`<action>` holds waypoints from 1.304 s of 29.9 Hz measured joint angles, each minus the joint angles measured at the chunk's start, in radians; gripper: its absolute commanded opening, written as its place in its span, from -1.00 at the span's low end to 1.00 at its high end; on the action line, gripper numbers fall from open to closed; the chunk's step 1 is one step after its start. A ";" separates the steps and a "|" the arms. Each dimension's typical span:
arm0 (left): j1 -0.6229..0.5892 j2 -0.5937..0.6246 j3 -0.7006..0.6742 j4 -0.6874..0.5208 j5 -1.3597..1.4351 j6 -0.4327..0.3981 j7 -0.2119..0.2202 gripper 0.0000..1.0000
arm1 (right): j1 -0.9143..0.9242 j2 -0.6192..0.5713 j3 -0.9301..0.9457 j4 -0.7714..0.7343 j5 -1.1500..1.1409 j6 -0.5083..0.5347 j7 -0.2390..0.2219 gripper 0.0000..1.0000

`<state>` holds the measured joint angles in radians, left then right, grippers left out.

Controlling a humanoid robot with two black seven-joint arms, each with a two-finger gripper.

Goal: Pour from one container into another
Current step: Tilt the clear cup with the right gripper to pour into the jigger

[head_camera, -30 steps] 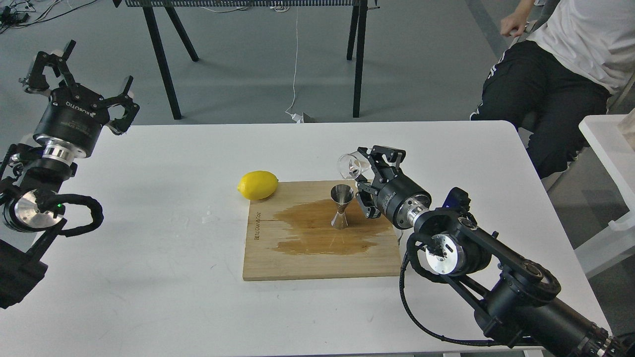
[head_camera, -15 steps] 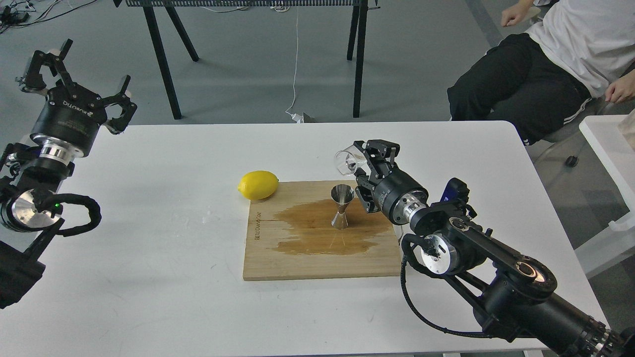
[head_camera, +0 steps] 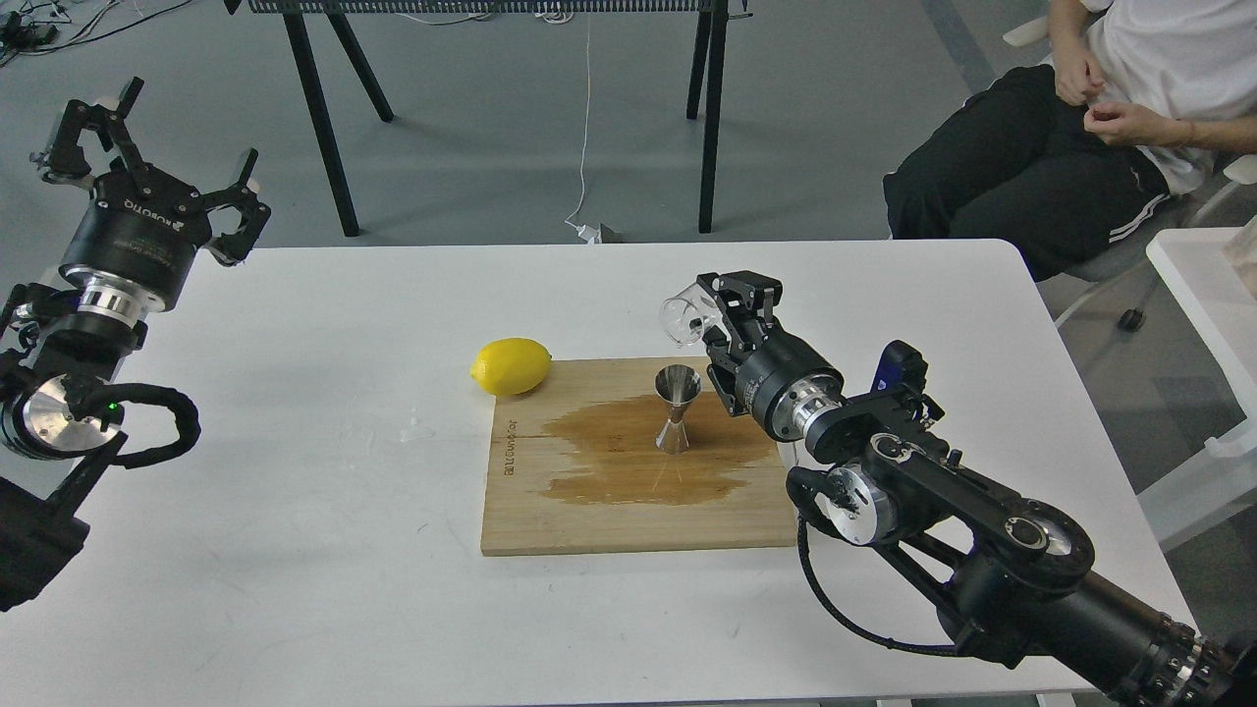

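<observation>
Since the earlier frame the right pincer (head_camera: 709, 316) has crept a touch toward the upper left of the frame, carrying the glass cup (head_camera: 684, 316) with it, and the seated person (head_camera: 1041, 157) at the upper right has drawn both hands to the lap.

Head view: the right pincer is clenched on the small clear cup, which lies tipped on its side, mouth toward the left, above and just behind the steel jigger (head_camera: 677, 409). I cannot tell whether anything is left in the cup. The jigger stands upright near the middle of the wooden cutting board (head_camera: 550, 511), inside a dark wet stain (head_camera: 619, 457). A lemon (head_camera: 511, 365) sits at the board's upper left corner. The board lies on the white counter (head_camera: 295, 511). At the upper left, the left pincer (head_camera: 147, 137) hangs released, fingers spread, well apart from everything.
</observation>
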<state>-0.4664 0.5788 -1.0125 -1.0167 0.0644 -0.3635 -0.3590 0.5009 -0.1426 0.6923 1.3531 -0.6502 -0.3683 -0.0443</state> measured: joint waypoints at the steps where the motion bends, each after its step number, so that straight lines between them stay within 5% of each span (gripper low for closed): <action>1: 0.000 0.000 0.000 0.000 0.000 0.000 0.000 1.00 | 0.002 0.000 0.000 0.000 -0.002 -0.001 0.000 -0.45; 39: 0.002 -0.002 0.000 0.017 0.000 -0.002 -0.010 1.00 | 0.044 -0.043 -0.153 -0.006 -0.190 -0.054 0.007 -0.45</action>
<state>-0.4648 0.5768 -1.0125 -1.0001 0.0644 -0.3654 -0.3686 0.5449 -0.1853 0.5396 1.3472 -0.8399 -0.4226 -0.0369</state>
